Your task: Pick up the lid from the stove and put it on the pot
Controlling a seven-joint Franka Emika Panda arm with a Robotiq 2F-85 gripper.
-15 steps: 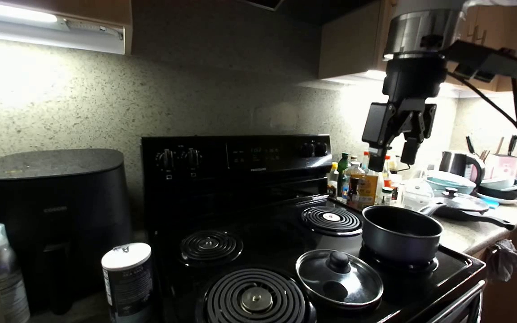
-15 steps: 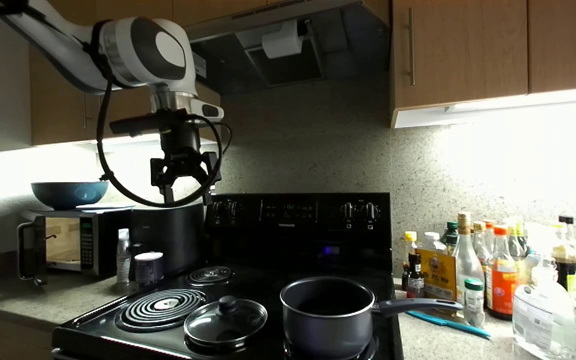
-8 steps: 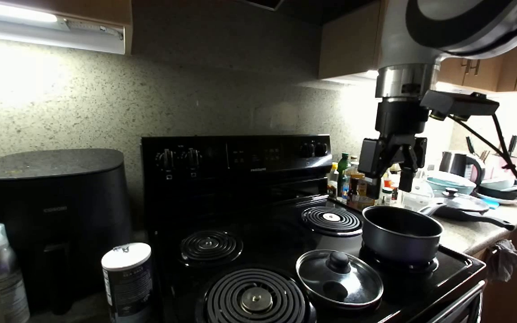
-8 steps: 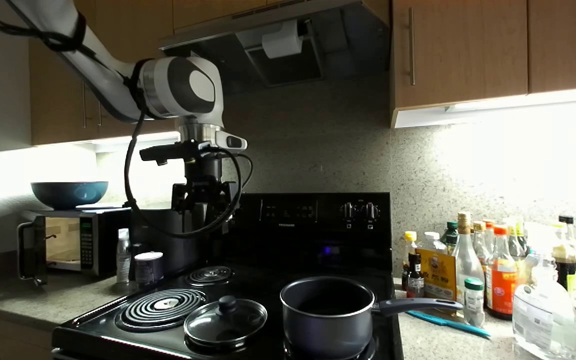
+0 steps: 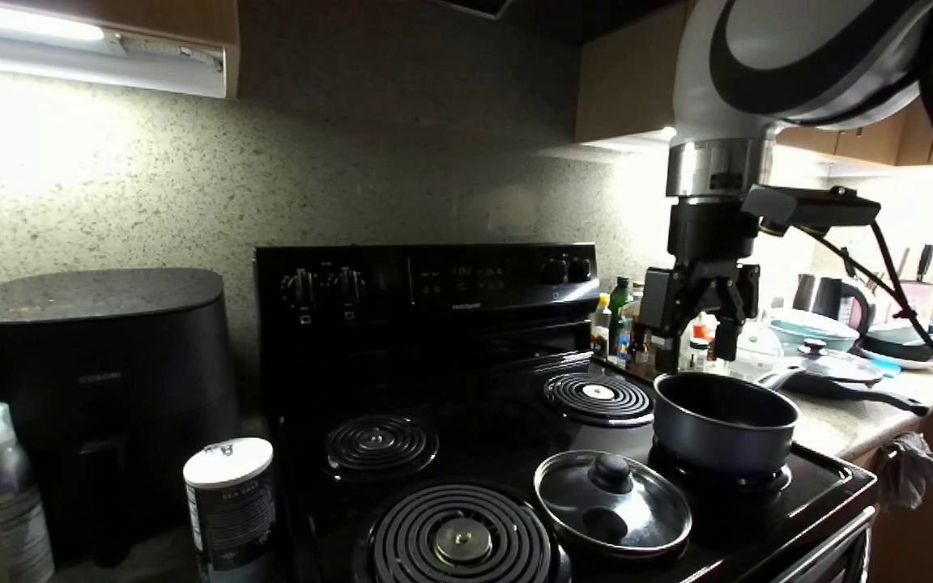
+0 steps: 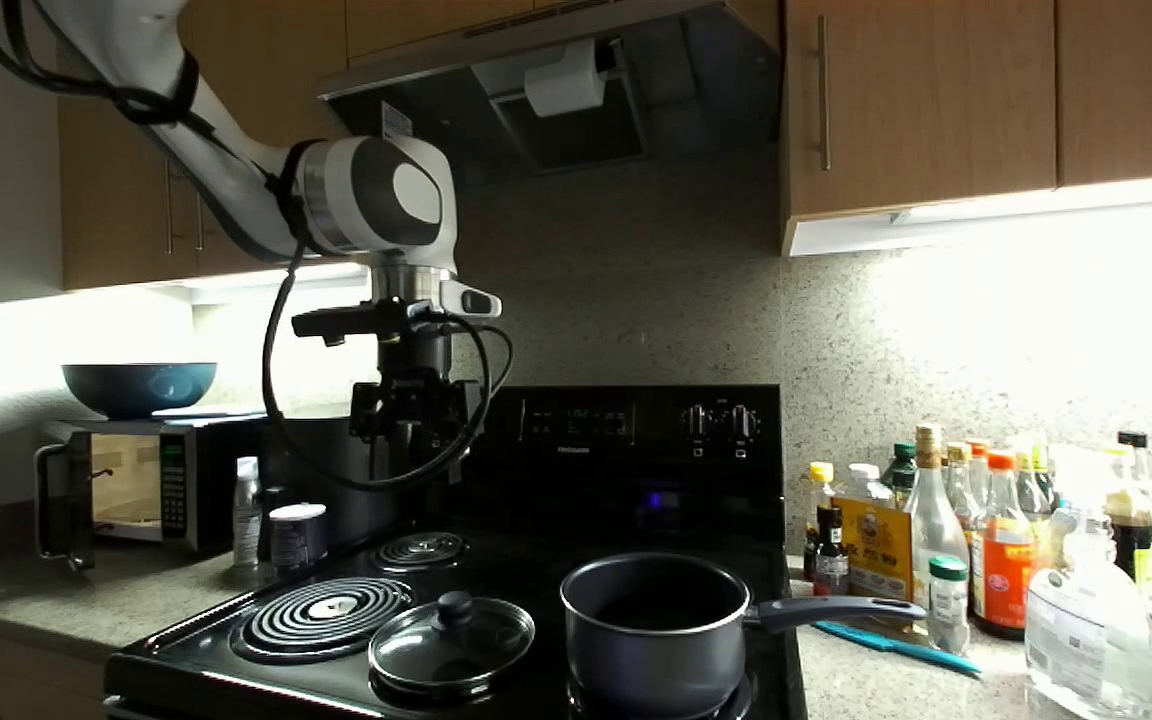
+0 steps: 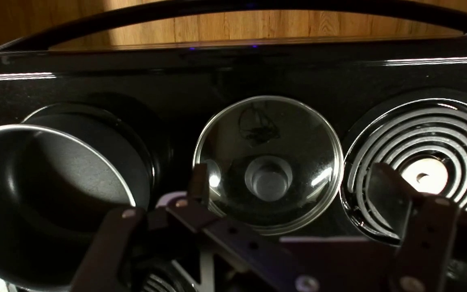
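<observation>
the pot (image 5: 726, 441) stood uncovered on the stove (image 5: 466, 433), its handle (image 6: 836, 611) pointing away from the lid (image 6: 451, 650). see-through with a dark knob (image 7: 269, 184), the lid lay knob up beside the pot, near it but not touching. the gripper (image 5: 696, 354) hung higher than the pot, pointing down, its fingers (image 7: 387, 196) apart and nothing between them. the step in hand looked like the reach for the knob. in the wrist view the knob showed between the fingers, closer to the one on the pot's side, so a slow, centred descent seemed wise. a good hold would probably mean taking the knob low by its sides, stopping before the fingers pressed on the lid (a rounded knob could slip from a shallow grip). since the pot stood taller than the lid, a straight lift before any move toward the pot would likely serve best; the pot's near side was what a low finger or a swinging lid might knock first.

on the lid's side of the pot, farther off, was a coil (image 6: 331, 607); a second coil (image 5: 598, 393) lay behind the pot. beyond the pot, on the counter (image 6: 916, 700), stood bottles (image 6: 1001, 580) and a covered pan (image 5: 839, 368). well away from the pot were the cooker (image 5: 94, 421) and a salt can (image 5: 236, 526). a cable (image 6: 376, 486) hung in a loop by the gripper, higher than the pot, and might need watching.
</observation>
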